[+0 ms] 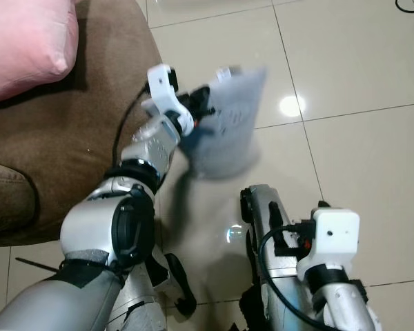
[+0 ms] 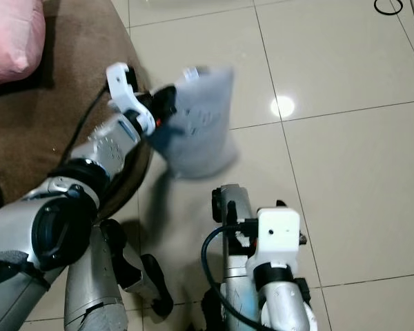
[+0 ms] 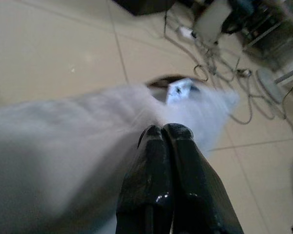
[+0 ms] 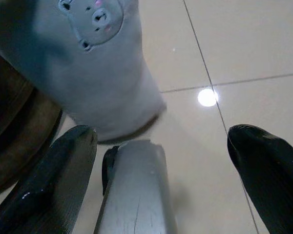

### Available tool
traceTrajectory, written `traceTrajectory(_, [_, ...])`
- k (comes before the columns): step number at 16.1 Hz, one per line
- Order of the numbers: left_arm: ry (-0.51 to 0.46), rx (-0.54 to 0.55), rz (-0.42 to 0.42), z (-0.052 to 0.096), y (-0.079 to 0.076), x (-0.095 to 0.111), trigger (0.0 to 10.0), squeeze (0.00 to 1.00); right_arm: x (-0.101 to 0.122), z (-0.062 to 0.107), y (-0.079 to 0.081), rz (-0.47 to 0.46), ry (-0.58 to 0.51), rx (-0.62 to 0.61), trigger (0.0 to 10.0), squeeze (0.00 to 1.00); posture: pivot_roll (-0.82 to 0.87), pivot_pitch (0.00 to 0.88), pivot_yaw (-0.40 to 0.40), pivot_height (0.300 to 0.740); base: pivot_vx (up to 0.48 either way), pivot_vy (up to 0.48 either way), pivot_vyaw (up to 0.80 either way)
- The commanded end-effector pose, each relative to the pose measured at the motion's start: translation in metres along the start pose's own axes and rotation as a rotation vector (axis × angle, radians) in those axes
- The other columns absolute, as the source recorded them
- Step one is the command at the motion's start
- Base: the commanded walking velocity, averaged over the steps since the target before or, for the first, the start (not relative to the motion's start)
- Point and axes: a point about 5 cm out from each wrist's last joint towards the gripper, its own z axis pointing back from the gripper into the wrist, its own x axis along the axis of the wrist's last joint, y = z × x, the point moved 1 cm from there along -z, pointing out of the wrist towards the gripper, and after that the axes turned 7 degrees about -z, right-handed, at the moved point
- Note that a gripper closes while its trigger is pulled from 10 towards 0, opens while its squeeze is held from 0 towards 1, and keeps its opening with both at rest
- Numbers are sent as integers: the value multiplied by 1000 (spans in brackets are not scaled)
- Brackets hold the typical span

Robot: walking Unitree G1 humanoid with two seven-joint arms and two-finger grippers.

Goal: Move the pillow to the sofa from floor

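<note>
A grey-blue pillow (image 1: 228,124) with a small bear print (image 4: 90,19) hangs above the tiled floor, blurred by motion. It is just off the edge of the brown sofa (image 1: 62,138). My left gripper (image 1: 205,103) is shut on the pillow's upper left corner, and its black fingers (image 3: 156,161) are pressed together into the fabric (image 3: 63,146). My right gripper (image 4: 161,135) is open below the pillow, fingers wide apart with nothing between them. A silver part of my own body (image 4: 134,190) lies under it. The right arm's white wrist box (image 1: 334,238) is low on the right.
A pink cushion (image 1: 24,41) lies on the sofa at the far left. Glossy beige tiles (image 1: 359,103) stretch to the right and ahead. Cables and a fan (image 3: 219,58) lie on the floor farther off, and a black cable loop (image 1: 410,5) sits at the far right.
</note>
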Motion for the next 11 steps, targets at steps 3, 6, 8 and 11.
traceTrajectory(3, [-82,12,-66,-3,1,29,0,0,-9,-6,-4,0,36,13,10000,353,-464,351,90,522,0,0,0])
traceTrajectory(6, [-110,-15,-239,-5,-5,44,0,0,-27,-18,-9,24,93,20,10000,345,-430,292,73,522,0,0,0])
traceTrajectory(8, [-131,-38,-279,-5,-9,49,0,0,-43,-29,-16,69,178,6,10000,333,-398,266,61,522,0,0,0])
traceTrajectory(11, [-167,-24,-318,-2,-3,61,0,0,-47,-53,-26,93,207,0,10000,329,-314,221,33,522,0,0,0])
